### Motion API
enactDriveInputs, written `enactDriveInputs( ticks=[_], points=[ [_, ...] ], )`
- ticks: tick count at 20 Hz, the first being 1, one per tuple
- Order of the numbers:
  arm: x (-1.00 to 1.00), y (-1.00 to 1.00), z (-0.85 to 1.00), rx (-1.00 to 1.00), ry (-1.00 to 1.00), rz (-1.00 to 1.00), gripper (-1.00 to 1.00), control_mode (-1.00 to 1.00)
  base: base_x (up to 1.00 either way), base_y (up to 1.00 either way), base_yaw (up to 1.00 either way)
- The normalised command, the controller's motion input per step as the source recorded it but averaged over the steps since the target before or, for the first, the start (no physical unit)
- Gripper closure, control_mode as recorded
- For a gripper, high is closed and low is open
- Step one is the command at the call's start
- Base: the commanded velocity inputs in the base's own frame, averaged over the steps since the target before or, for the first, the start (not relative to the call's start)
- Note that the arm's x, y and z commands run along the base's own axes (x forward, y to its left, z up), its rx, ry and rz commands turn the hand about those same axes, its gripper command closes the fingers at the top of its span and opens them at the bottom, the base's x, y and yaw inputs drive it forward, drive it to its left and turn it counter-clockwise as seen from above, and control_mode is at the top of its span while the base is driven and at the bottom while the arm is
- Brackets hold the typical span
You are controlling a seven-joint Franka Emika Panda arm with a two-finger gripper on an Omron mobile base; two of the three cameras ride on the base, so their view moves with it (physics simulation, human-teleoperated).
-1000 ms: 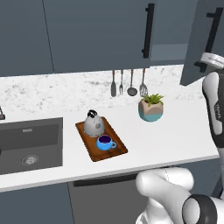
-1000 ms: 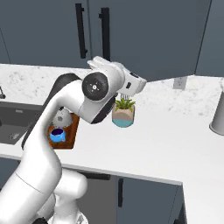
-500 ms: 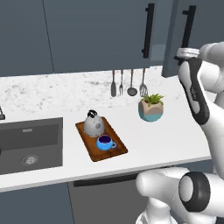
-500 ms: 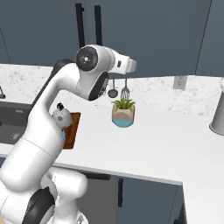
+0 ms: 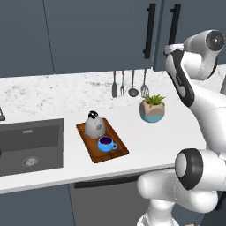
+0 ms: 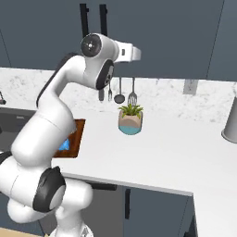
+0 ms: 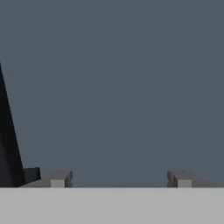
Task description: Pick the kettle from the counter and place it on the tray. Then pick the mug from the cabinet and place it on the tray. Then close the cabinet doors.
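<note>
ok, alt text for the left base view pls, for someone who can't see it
A grey kettle and a blue mug sit on a wooden tray on a white marble counter, right of a dark sink. The white arm reaches up to the dark blue cabinet doors; a potted plant stands below hanging utensils.

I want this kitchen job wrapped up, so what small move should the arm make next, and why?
Probably ease the open tool forward against the dark slate-blue cabinet door to push it flush. The grey speckled kettle and bright blue mug already sit on the reddish-brown wooden tray, and the door faces the tool close up, its black bar handle to one side.
</note>
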Motion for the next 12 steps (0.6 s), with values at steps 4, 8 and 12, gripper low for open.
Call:
enactDriveInputs(
  ticks=[4,8,12],
  points=[
    [0.62,0.02,-0.29,-0.24,0.00,0.00,-1.00,-1.00,0.00,0.00,0.00],
    [0.75,0.05,-0.34,-0.14,0.01,0.00,-1.00,-1.00,0.00,0.00,0.00],
    [0.61,0.01,-0.15,-0.11,0.14,-0.06,-1.00,-1.00,0.00,0.00,0.00]
  ],
)
